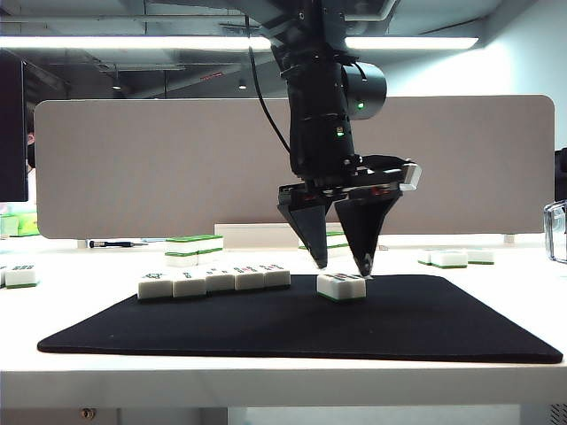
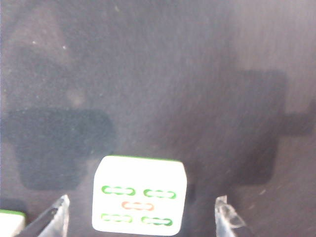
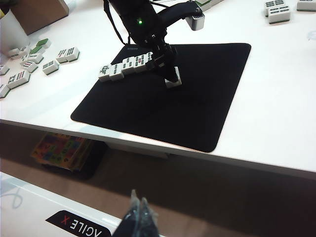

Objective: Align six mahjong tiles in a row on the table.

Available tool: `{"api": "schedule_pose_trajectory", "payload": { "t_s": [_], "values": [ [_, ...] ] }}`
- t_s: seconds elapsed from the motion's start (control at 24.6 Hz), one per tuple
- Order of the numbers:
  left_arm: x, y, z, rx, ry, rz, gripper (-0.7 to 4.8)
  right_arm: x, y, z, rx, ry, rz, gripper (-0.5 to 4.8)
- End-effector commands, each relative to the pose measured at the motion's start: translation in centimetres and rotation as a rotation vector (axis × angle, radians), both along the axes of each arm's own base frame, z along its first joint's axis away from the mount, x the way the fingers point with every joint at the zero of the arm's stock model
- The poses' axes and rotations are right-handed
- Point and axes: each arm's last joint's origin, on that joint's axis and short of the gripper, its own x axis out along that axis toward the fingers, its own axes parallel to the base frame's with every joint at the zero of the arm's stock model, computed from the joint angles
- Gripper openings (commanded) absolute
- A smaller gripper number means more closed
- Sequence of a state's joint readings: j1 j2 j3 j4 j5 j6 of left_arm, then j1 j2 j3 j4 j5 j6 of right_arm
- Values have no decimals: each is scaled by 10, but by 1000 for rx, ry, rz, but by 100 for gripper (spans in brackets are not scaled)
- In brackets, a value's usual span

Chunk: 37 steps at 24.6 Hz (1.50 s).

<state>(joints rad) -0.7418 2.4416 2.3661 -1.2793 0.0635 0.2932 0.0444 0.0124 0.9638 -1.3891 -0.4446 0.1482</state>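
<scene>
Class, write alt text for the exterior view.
The left gripper hangs with open jaws over a lone mahjong tile on the black mat. Beside it, apart, five tiles form a row.

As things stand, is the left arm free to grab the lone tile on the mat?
Probably yes: the left gripper stands open right above the lone tile, its fingers either side, nothing between; the row of five tiles sits apart.

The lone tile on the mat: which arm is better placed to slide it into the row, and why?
Left. The left gripper hangs open right over the lone tile; the right gripper sits shut, off the table.
</scene>
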Motion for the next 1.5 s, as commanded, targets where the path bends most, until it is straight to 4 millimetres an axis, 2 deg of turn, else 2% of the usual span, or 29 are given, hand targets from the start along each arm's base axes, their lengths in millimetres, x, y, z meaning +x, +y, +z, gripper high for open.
{"api": "schedule_pose_trajectory", "payload": {
  "t_s": [0.04, 0.28, 0.32, 0.37, 0.41, 0.61, 0.73, 0.81, 0.97, 1.3, 1.5],
  "values": [
    [0, 0, -1, 9, -3, -52, 377, -3, 0, 0, -2, -24, 0, -1],
    [2, -1, -11, 20, -10, -73, 366, -3, 0, 0, -2, -24, 0, -1],
    [3, -2, -12, 25, -29, -67, 349, -3, 0, 0, -2, -24, 0, -1],
    [3, -2, -12, 27, -31, -67, 269, -3, 0, 0, -2, -24, 0, -1],
    [3, -2, -12, 27, -32, -67, 236, -3, 0, 0, -2, -24, 0, -1],
    [4, -3, -9, 20, -41, -67, 236, -3, 0, 0, -2, -24, 0, -1],
    [7, -3, 14, -9, -111, -58, 236, -3, 0, 0, -2, -24, 0, -1],
    [15, -2, 26, 9, -230, -41, 236, -3, 0, 0, -2, -24, 0, -1],
    [31, 11, 26, 25, -289, -180, 236, -3, 0, 0, -2, -24, 0, -1],
    [56, 45, 25, -61, -215, -121, 237, -3, 0, 0, -2, -24, 0, -1],
    [59, 47, 18, -76, -185, -121, 237, -3, 0, 0, -2, -24, 0, -1]
  ]
}}
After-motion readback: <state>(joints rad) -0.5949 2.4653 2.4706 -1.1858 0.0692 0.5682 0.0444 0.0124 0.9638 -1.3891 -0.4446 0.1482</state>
